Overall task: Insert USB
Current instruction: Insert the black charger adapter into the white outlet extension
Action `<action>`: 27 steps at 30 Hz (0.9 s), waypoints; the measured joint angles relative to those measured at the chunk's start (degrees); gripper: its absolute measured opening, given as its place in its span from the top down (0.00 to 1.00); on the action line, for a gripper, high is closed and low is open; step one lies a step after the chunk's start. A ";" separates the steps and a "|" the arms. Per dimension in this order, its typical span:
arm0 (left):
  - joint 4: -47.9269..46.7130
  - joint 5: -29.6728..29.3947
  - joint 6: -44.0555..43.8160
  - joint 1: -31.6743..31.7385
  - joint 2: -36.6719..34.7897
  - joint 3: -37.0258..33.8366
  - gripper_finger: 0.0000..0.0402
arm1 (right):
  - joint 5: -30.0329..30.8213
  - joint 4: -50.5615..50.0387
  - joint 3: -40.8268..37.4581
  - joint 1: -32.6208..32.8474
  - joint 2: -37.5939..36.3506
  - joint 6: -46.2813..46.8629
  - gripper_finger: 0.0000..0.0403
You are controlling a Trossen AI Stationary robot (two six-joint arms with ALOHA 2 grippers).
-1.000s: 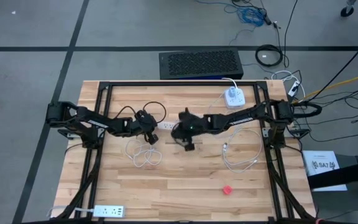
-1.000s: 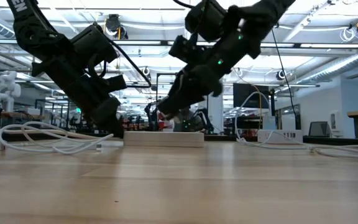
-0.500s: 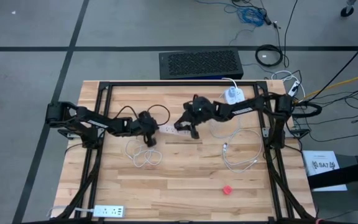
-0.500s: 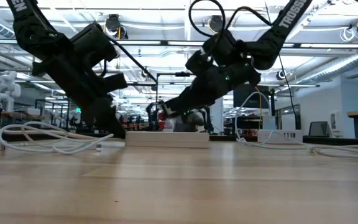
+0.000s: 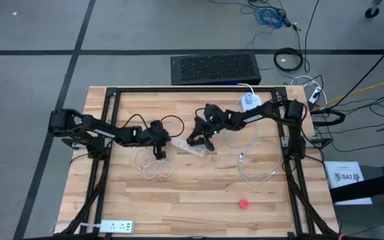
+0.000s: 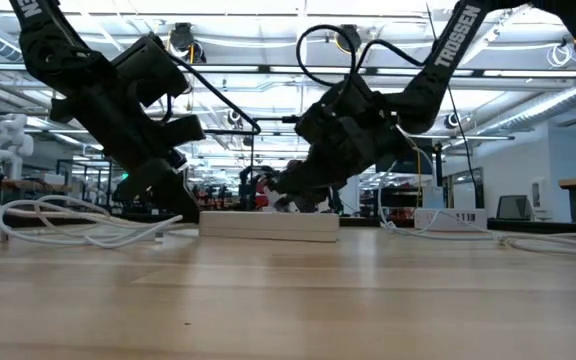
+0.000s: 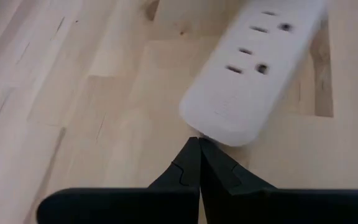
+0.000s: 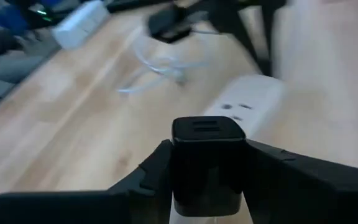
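A black USB charger block [image 8: 207,163] with two slots on its top face stands upright, just above one end of the white power strip [image 5: 187,145]. The strip lies flat on the wooden table [image 5: 199,207].

Light wooden table [image 5: 199,200], white power strip [image 5: 187,145] near centre, coiled white cable [image 5: 155,167], second white cable [image 5: 259,167], small red object [image 5: 244,203], another power strip [image 5: 117,227] at front-left edge, white adapter [image 5: 249,103] at back.

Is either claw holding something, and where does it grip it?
The right claw grips a black charger block by its two sides. The left claw is shut, empty.
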 joint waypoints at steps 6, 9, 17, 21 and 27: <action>-0.85 -5.40 -0.31 0.15 0.17 -0.12 1.00 | -0.65 4.22 -0.43 4.65 3.79 4.42 0.71; 0.20 -7.56 -0.48 0.15 0.04 -0.08 1.00 | 1.71 9.44 -0.28 7.30 6.09 7.08 0.71; 1.55 -7.49 1.22 0.17 0.11 -0.07 1.00 | 3.86 14.39 -0.08 9.41 6.52 8.41 0.71; 1.76 -7.56 1.22 -0.28 -0.52 -0.07 1.00 | 3.85 16.00 -0.04 8.43 4.46 7.89 0.71; -3.38 -8.56 -3.95 -2.05 -6.44 1.22 1.00 | 3.88 15.41 -0.03 7.93 4.61 6.40 0.71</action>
